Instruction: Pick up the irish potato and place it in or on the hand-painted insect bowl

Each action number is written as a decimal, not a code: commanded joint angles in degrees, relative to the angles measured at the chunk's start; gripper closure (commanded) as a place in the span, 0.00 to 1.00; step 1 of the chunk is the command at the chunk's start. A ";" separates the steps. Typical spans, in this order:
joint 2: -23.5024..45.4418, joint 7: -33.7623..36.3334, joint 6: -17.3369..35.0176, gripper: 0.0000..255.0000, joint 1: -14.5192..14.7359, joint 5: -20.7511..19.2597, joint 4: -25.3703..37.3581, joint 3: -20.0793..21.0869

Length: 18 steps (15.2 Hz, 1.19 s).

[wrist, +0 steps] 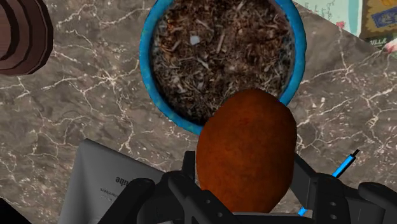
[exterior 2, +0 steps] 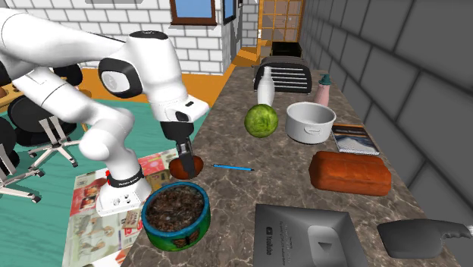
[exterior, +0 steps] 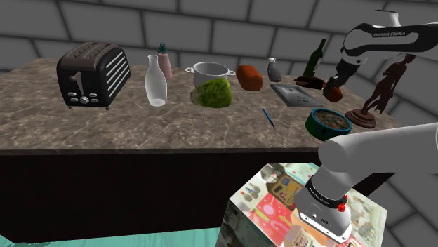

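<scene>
marbled counter (exterior 2: 250,190) under grey block wall | gripper (exterior 2: 185,158) clasps brown potato (exterior 2: 186,168), left of centre in second exterior view | pick done | bowl (exterior 2: 154,227) just below it | placing not yet done

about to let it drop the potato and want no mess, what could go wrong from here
1. The red-brown oval potato in the black hand seems to hang over the near rim of the blue-rimmed bowl, not its middle; released now, it may strike the rim and roll off.
2. It might then knock the thin blue pen nearby.
</scene>
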 commanded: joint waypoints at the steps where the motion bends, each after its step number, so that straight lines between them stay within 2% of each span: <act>1: -2.80 -2.15 -1.23 1.00 -1.87 -1.49 -1.30 -1.31; 3: -5.39 -4.03 -2.61 1.00 -3.61 -2.76 -2.25 -2.32; 18: -2.89 -3.58 9.11 1.00 -4.73 -6.25 -11.49 -6.49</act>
